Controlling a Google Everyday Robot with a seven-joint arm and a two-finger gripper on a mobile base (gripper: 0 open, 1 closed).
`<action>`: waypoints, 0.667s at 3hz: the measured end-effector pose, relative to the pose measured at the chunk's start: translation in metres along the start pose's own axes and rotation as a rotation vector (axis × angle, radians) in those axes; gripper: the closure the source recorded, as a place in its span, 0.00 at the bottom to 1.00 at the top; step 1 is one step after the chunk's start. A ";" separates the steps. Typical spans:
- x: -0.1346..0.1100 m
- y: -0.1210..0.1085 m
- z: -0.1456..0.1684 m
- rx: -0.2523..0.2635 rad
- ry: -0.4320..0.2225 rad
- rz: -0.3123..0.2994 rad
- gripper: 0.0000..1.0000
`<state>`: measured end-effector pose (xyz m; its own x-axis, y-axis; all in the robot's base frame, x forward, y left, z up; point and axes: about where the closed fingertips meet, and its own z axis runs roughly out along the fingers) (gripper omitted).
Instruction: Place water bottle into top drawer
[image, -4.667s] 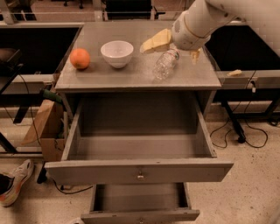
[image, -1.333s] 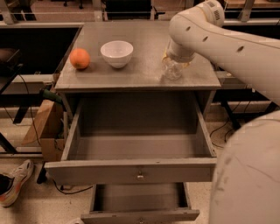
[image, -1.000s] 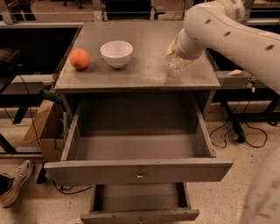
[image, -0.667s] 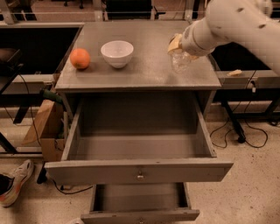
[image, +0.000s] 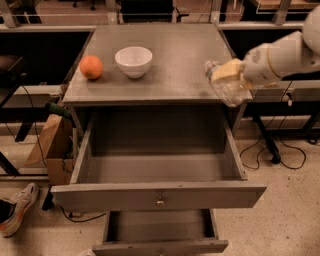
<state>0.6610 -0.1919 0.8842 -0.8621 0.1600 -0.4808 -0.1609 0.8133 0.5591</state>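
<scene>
My gripper (image: 226, 75) is at the right front corner of the cabinet top, shut on the water bottle (image: 226, 88), a clear crinkled plastic bottle. The bottle hangs tilted in the air over the cabinet's right front edge, cap end up and to the left. The top drawer (image: 159, 195), wide and grey with a small metal knob at its front centre, stands pulled out and empty below and to the left of the bottle.
A white bowl (image: 133, 61) and an orange (image: 91, 67) sit on the grey cabinet top (image: 170, 60). A narrower lower drawer (image: 159, 239) is also open. A shoe (image: 15, 209) and a cardboard box (image: 52, 150) lie on the floor at left; cables run at right.
The gripper has closed on the bottle, lifted it off the cabinet top and carried it right and forward to the right front corner. The arm has swung out to the right.
</scene>
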 end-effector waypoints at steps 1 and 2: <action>0.033 -0.060 -0.019 -0.040 0.098 -0.087 1.00; 0.074 -0.104 -0.024 -0.027 0.251 -0.240 1.00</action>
<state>0.6023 -0.2779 0.8064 -0.8890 -0.1792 -0.4213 -0.3829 0.7955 0.4697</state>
